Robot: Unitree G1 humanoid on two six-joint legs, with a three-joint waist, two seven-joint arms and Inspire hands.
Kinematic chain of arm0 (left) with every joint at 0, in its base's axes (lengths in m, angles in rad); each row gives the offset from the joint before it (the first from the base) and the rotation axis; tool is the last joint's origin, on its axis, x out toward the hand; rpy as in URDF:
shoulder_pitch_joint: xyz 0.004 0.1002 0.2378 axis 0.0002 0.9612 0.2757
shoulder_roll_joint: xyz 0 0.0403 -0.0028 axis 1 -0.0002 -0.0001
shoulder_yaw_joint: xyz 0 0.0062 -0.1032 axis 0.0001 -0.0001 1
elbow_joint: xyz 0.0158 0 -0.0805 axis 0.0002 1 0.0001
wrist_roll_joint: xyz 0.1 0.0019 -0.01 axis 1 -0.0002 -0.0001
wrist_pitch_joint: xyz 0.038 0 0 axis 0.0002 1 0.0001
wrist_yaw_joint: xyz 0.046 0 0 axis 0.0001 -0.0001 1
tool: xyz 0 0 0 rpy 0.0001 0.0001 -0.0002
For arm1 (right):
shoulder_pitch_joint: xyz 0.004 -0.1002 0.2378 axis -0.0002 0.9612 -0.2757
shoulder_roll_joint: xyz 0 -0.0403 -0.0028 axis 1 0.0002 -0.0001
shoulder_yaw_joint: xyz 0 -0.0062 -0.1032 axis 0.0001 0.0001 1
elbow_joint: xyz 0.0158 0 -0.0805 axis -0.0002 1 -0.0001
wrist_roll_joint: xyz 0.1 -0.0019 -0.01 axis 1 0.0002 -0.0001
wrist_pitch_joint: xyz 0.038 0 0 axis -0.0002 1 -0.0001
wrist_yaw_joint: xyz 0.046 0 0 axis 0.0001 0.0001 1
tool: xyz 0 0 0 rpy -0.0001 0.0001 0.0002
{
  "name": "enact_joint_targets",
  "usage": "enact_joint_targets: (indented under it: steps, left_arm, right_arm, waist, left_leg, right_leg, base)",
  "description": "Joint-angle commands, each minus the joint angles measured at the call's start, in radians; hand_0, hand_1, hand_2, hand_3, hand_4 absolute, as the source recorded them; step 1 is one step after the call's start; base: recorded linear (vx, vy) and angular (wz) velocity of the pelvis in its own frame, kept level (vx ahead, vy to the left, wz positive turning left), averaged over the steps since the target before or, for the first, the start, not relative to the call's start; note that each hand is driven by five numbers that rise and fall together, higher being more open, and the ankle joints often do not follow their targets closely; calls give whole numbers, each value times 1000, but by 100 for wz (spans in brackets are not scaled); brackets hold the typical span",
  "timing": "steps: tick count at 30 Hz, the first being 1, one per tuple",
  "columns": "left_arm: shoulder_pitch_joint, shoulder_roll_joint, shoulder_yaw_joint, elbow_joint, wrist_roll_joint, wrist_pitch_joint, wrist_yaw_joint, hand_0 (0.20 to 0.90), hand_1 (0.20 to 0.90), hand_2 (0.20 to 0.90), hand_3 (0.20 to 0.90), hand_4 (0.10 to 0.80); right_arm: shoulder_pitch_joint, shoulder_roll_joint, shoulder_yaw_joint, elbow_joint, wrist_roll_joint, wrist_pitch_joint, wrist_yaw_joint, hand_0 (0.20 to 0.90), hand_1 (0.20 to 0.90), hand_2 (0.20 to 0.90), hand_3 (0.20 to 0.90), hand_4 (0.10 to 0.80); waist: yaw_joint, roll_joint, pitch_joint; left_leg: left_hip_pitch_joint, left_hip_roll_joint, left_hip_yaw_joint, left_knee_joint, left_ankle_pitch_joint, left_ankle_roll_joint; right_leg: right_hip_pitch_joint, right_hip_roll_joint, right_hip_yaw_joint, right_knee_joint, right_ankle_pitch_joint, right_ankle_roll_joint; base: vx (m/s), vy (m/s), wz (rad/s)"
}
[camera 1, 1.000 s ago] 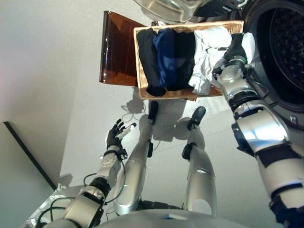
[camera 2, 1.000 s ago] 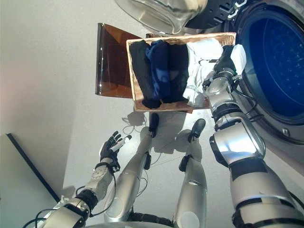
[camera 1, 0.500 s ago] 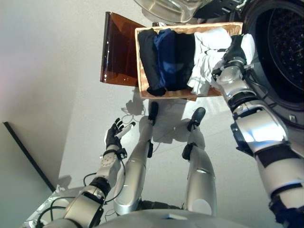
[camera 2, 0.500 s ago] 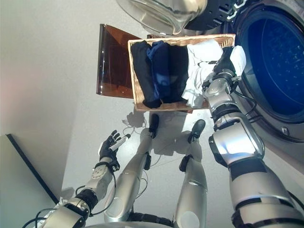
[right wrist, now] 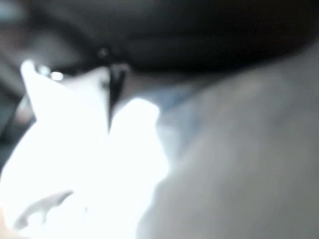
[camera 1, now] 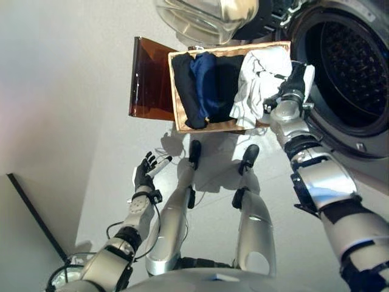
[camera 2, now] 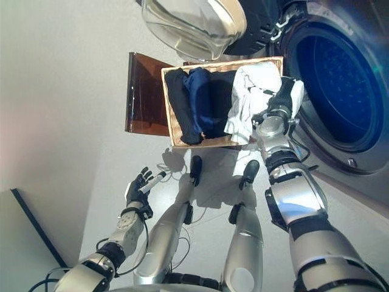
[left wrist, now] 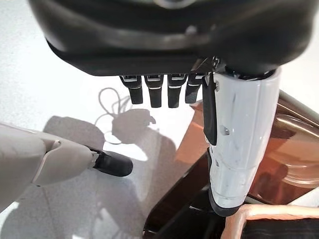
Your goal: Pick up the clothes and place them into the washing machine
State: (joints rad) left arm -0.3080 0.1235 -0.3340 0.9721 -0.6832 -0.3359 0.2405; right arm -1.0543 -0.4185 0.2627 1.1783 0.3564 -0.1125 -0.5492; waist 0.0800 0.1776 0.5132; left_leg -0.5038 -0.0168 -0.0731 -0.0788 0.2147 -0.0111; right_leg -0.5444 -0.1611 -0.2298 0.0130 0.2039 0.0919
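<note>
The right hand (camera 1: 296, 78) is buried in the white clothes (camera 1: 255, 85) at the washer-side end of the basket (camera 2: 172, 115), and since a second ago that bundle looks bunched up and lifted a bit toward the washing machine (camera 1: 346, 79) drum, though part of that is just the camera shifting. Can't tell if its fingers are actually closed on the cloth, the wrist view is only white blur. The dark clothes (camera 1: 206, 85) sit in the basket, and the left hand (camera 1: 146, 173) hangs relaxed and empty over the floor, so I'd say the first pickup is only starting.
</note>
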Motion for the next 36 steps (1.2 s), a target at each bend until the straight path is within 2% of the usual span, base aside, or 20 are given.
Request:
enact_joint_targets:
  steps: [1, 9, 18, 28, 36]
  left_arm:
    - [41, 5, -7, 23, -15, -42, 21, 900, 900, 900, 900, 800]
    - [68, -9, -8, 32, -13, -39, 8, 900, 900, 900, 900, 800]
    - [87, -19, -17, 37, -31, -26, -3, 900, 900, 900, 900, 800]
    - [110, -27, -29, 67, -55, 3, -33, 900, 900, 900, 900, 800]
    - [117, -28, -29, 94, -73, 16, -47, 900, 900, 900, 900, 800]
  right_arm:
    - [-47, -9, -19, -116, 45, -142, -48, 200, 200, 200, 200, 300]
    - [40, -3, -117, -159, 211, -220, -25, 200, 200, 200, 200, 300]
    - [39, -37, -215, -160, 414, -295, -12, 200, 200, 200, 200, 300]
    - [-56, -147, -279, -139, 613, -353, 22, 200, 200, 200, 200, 300]
    - [-173, -232, -270, -76, 732, -363, 55, 200, 200, 200, 200, 300]
  waist:
    - [-20, -1, -22]
    - [-38, 11, -53]
    - [-46, 28, -63]
    - [-51, 37, -75]
    - [-44, 49, -90]
  left_leg:
    - [28, -37, 57, -8, -50, -74]
    - [73, -36, 75, -8, -69, -69]
    - [86, -38, 85, -8, -78, -71]
    - [90, -32, 94, -8, -92, -80]
    - [82, -30, 96, -8, -89, -85]
  right_leg:
    - [38, -36, 63, 102, -119, 54]
    - [75, -32, 82, 92, -127, 50]
    - [84, -27, 91, 92, -137, 46]
    - [79, -16, 104, 105, -159, 42]
    - [60, -11, 108, 120, -164, 36]
  base:
    - [19, 1, -12]
    - [19, -2, -6]
    - [15, -8, -2]
    - [16, -11, -1]
    - [4, -3, 0]
